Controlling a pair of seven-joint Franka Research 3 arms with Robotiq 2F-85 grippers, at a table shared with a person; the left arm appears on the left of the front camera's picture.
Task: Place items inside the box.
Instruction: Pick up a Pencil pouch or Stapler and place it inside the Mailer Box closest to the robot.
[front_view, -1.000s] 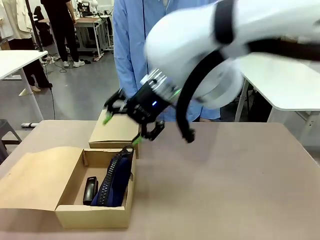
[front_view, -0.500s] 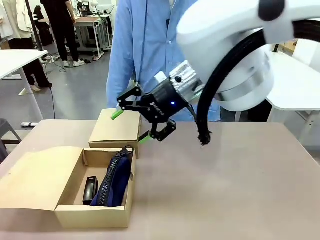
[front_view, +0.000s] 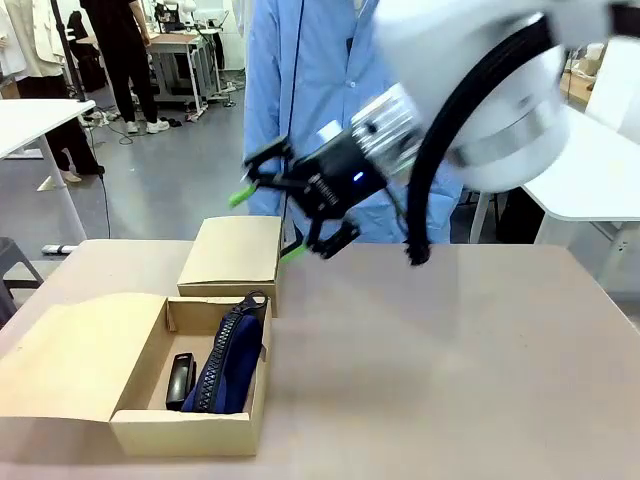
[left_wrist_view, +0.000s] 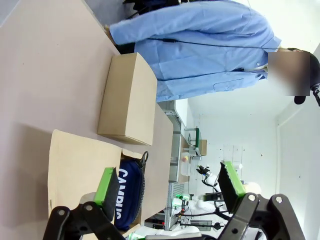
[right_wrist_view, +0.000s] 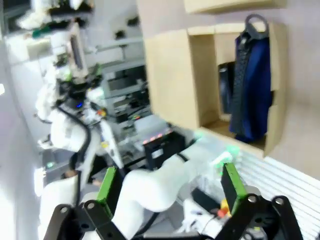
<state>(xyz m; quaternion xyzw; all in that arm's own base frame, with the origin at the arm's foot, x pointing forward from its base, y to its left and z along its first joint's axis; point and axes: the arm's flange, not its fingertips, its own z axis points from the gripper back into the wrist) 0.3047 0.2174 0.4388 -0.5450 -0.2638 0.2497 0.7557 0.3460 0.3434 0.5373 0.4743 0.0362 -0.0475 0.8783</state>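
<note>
The open cardboard box (front_view: 185, 435) lies at the table's near left, its lid flap spread out to the left. Inside it, a navy "CAMPUS" zip pouch (front_view: 232, 360) stands on edge beside a black stapler (front_view: 180, 380). My right gripper (front_view: 268, 224) hovers open and empty above the table, up and to the right of the box. Its wrist view looks down on the box (right_wrist_view: 170, 75), the pouch (right_wrist_view: 252, 95) and the stapler (right_wrist_view: 225, 87) past my right gripper (right_wrist_view: 170, 185). My left gripper (left_wrist_view: 167, 185) is open and empty, with the pouch (left_wrist_view: 127, 195) beyond its fingers.
A closed smaller cardboard box (front_view: 235, 255) sits just behind the open one. A person in a blue shirt (front_view: 320, 90) stands at the far edge, behind my right arm. The table's right half (front_view: 470, 370) is bare.
My right gripper has lifted and drifted right, away from the open box, staying open and empty. The pouch and stapler have not moved.
</note>
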